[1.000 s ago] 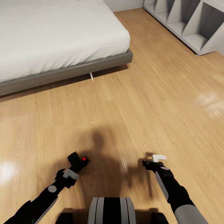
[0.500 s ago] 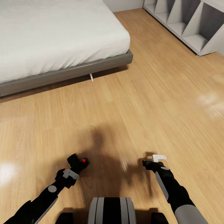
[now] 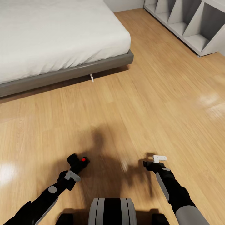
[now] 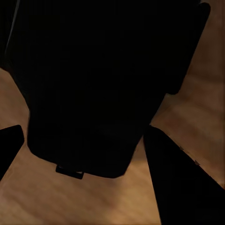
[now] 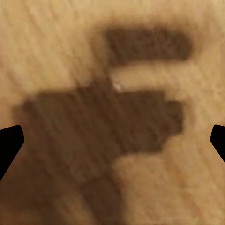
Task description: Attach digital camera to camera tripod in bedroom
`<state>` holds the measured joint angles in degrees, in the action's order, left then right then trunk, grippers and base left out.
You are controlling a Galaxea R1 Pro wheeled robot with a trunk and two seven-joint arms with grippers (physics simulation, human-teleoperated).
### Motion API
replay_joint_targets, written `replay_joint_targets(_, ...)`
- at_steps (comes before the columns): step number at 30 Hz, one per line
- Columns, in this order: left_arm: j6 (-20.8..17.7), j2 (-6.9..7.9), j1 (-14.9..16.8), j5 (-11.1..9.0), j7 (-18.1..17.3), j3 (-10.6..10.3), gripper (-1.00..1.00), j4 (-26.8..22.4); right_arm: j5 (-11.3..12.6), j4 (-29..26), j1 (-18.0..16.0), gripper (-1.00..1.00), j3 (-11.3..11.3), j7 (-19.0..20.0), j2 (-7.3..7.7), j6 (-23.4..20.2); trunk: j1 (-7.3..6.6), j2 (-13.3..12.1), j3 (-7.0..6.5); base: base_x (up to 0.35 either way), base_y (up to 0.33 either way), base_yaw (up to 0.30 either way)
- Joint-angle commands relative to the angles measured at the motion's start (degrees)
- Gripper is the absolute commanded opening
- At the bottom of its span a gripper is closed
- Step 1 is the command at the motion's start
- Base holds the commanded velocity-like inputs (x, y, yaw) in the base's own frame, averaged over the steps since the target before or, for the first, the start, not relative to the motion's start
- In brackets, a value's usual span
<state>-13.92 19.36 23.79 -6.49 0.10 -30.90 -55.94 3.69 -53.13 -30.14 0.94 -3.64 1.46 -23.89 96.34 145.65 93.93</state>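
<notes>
Left hand stretched low over the light wood plank floor, clamped on the small black digital camera; right hand level alongside, fingers apart, empty. Grey-framed low bed ahead left, grey shelf unit ahead right.

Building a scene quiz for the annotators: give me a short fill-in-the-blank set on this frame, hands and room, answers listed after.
1. The left hand is closed on the digital ____.
2. The right hand is open and holds ____.
3. The round spot on top of the digital camera is coloured ____.
4. The bed stands on a floor made of ____ planks.

Missing words: camera; nothing; red; wood
</notes>
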Motion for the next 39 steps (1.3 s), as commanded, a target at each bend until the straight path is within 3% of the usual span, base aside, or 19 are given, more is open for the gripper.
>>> replay_joint_targets(1,-0.3,0.06,0.0,-0.6,-0.2,-0.2,-1.0,-0.1,0.4,-0.1,0.0,1.0,-0.1,-0.3,0.02,-0.3,0.0,0.0,0.03,0.0,0.0,0.0)
replay_joint_targets(13,-0.6,-0.42,0.0,-0.5,-0.6,-0.2,-1.0,-1.6,0.4,-0.1,0.0,1.0,-0.1,-0.3,-0.06,-0.3,0.0,0.0,0.03,0.0,0.0,0.0)
replay_joint_targets(17,-1.3,-2.18,0.0,-0.4,-0.5,0.0,-1.0,-5.7,0.4,0.0,0.0,1.0,-0.1,-0.3,-0.05,-0.3,0.0,0.0,0.03,0.0,0.0,0.0)
replay_joint_targets(21,-2.5,-2.67,0.0,-0.8,-0.5,0.1,-1.0,-11.3,0.4,-0.1,0.0,1.0,-0.1,-0.3,-0.05,-0.3,0.0,0.0,0.03,0.0,0.0,0.0)
replay_joint_targets(24,-6.0,-2.91,0.0,-0.9,-0.5,0.1,-1.0,-17.0,0.4,0.0,0.0,1.0,-0.1,-0.3,-0.02,-0.3,0.0,0.0,0.03,0.0,0.0,0.0)
replay_joint_targets(27,-14.9,-3.25,0.0,-1.0,-0.3,0.2,-1.0,-27.1,0.4,0.0,0.0,1.0,-0.1,-0.3,0.06,-0.3,0.0,0.0,0.03,0.0,0.0,0.0)
replay_joint_targets(30,-17.4,-3.82,0.0,-1.0,0.0,0.2,-1.0,-29.4,0.3,0.0,0.0,1.0,-0.1,-0.3,0.06,-0.3,0.0,0.0,0.03,0.0,0.0,0.0)
replay_joint_targets(35,-19.6,-7.39,0.0,-0.9,2.8,0.9,-1.0,-31.2,0.3,-0.1,0.0,1.0,-0.1,-0.2,0.08,-0.3,0.0,0.0,0.03,0.0,0.0,0.0)
replay_joint_targets(36,-20.2,-11.17,0.0,-0.9,7.6,2.4,-1.0,-31.6,0.3,-0.1,0.0,1.0,-0.1,-0.2,0.11,-0.3,0.0,0.0,0.03,0.0,0.0,0.0)
replay_joint_targets(39,-20.4,-14.06,0.0,-1.1,11.2,2.9,-1.0,-31.5,0.3,-0.1,0.0,1.0,-0.1,-0.1,0.13,-0.3,0.0,0.0,0.03,0.0,0.0,0.0)
